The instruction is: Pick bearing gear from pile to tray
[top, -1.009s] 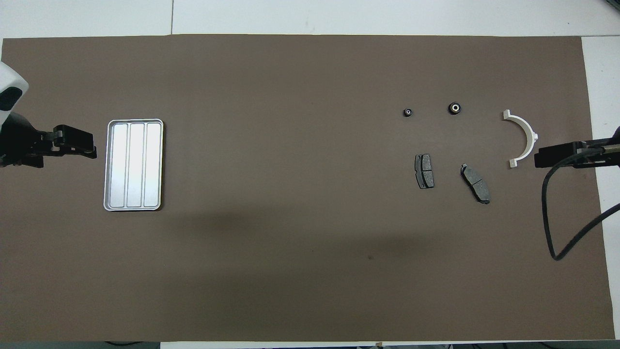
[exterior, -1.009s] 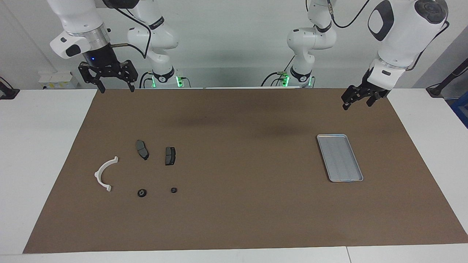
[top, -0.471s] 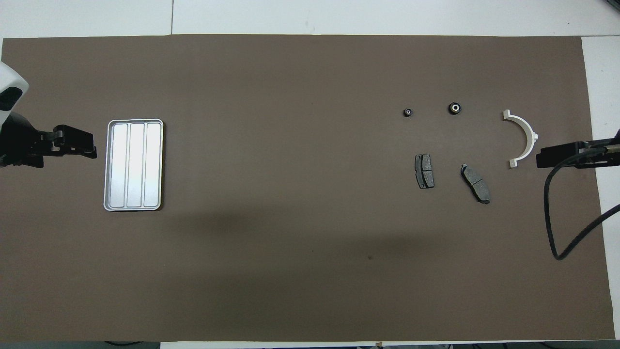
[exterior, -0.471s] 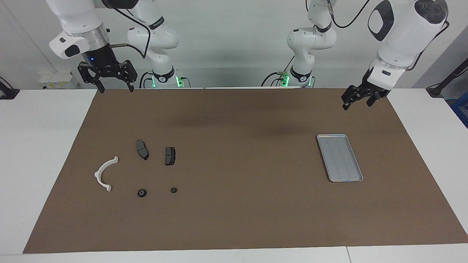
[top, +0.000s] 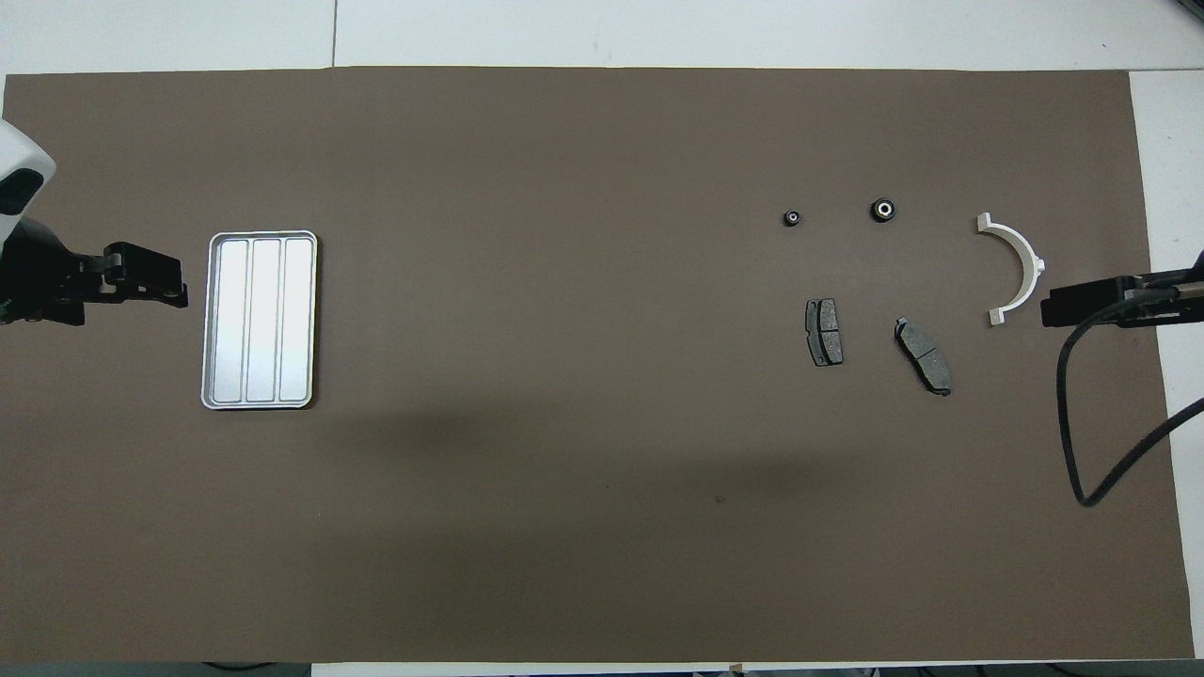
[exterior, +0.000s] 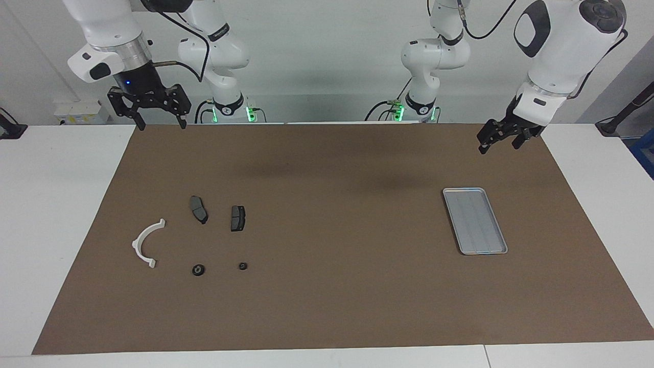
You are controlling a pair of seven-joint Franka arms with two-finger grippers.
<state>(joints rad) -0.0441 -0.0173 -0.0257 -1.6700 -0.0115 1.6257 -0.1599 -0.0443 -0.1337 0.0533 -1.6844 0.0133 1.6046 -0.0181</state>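
Bearing gear candidates are the two black round pieces, the larger (exterior: 198, 270) and the smaller (exterior: 242, 266), farthest from the robots in the pile at the right arm's end. Going near to far: your right gripper (exterior: 149, 105) hangs wide and empty over the mat's near edge, then come two brake pads (exterior: 199, 209), the white bracket (exterior: 147, 243), then the rounds. Come straight down on one round piece. The tray (exterior: 462, 194) lies bare at the left arm's end; the left gripper (exterior: 503, 135) waits, wide open. Only the overhead view shows the rounds' pale centres (top: 882, 209).
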